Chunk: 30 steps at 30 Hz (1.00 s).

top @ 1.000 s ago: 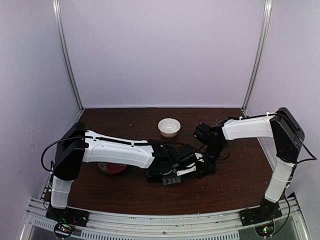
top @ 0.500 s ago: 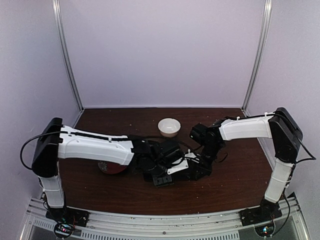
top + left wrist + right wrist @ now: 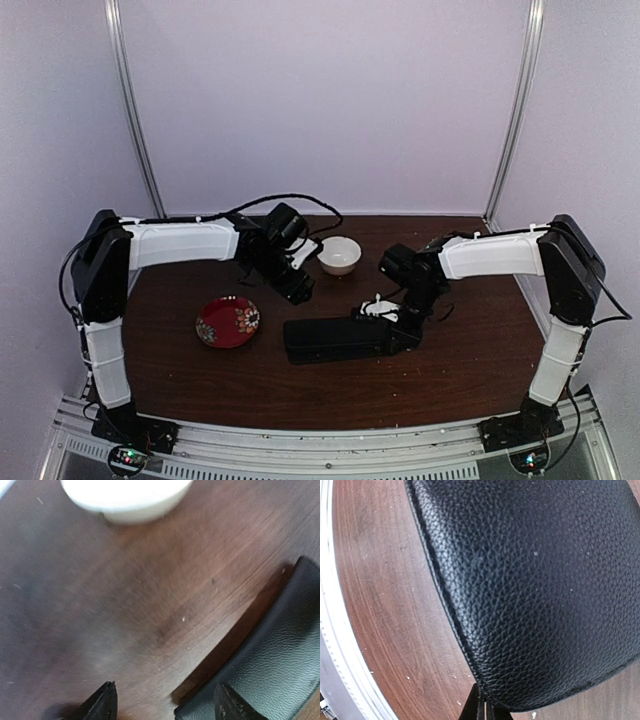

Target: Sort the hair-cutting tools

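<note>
We log the left pincer (image 3: 165, 706) partly open, empty, above the surface (image 3: 125, 610) — right pincer (image 3: 482, 709) closed, tips at the edge of the black case (image 3: 535, 580).

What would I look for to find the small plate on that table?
Start at the dark wooden table. On its left half, left of the long black case, lies a small round plate. It alone is red and patterned; the bowl farther back is plain white.

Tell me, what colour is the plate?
Red patterned plate; the top view shows it best.
</note>
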Motion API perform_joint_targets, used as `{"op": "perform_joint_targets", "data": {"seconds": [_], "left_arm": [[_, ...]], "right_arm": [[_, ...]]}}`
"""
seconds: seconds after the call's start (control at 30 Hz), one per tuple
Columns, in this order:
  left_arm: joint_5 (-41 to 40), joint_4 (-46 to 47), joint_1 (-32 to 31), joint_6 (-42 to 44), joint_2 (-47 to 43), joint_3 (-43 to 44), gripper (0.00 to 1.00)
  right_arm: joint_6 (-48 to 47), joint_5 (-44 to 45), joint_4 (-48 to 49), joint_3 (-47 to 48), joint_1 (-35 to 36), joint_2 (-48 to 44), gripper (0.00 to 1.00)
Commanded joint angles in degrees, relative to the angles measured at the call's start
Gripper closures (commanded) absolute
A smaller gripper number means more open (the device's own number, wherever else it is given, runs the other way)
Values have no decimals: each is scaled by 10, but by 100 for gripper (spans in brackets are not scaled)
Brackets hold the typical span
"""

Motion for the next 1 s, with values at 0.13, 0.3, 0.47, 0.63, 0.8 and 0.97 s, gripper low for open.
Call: {"op": "perform_joint_targets", "data": {"seconds": [0.13, 0.3, 0.47, 0.63, 0.8, 0.97], "left_arm": [[139, 7, 10, -40, 68, 11, 30], [211, 19, 12, -52, 76, -26, 32], [273, 62, 5, -68, 45, -86, 36], [314, 82, -41, -64, 31, -103, 38], [245, 53, -92, -60, 24, -81, 43], [106, 30, -128, -36, -29, -102, 44]], "right_arm": [[16, 48, 19, 27, -12, 12, 100], [20, 64, 9, 64, -49, 33, 100], [23, 78, 2, 108, -84, 63, 100], [11, 89, -3, 133, -87, 90, 100], [1, 101, 1, 141, -88, 110, 100], [-5, 116, 16, 126, -88, 101, 100]]}}
